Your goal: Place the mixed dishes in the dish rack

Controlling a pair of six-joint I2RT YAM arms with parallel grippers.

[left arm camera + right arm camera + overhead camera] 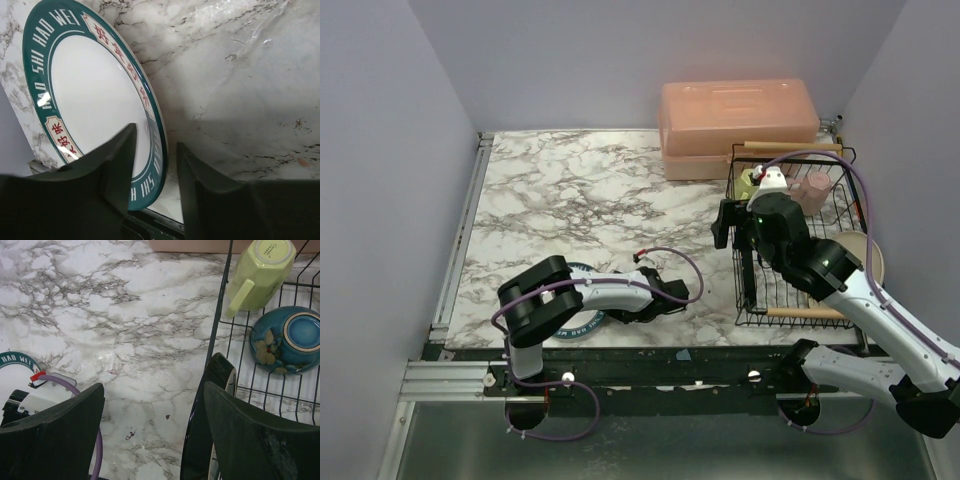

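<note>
A marble-patterned white and grey tabletop (580, 200) holds a rectangular black wire dish rack with wooden rod handles (795, 290) at the right. A salmon-pink lidded plastic box (738, 125) sits just behind the rack.

The left gripper (156, 140) is low over the table's near edge. Its jaws are partly apart and straddle the rim of a round white plate with a teal lettered border (95, 100), which lies flat on the marble. One finger is over the plate and the other is beside it, with a sliver of marble showing in the gap.

The right gripper (155, 390) hangs at the rack's left end with its jaws spread wide. A dark-rimmed plate (200, 440) stands on edge between them, close against the right finger and well clear of the left.

Inside the rack, a pale yellow-green mug (260, 272) stands upside down. Beside it is an overturned teal-blue floral bowl (287, 340), and a small pink cup (815, 190) is farther right.
</note>
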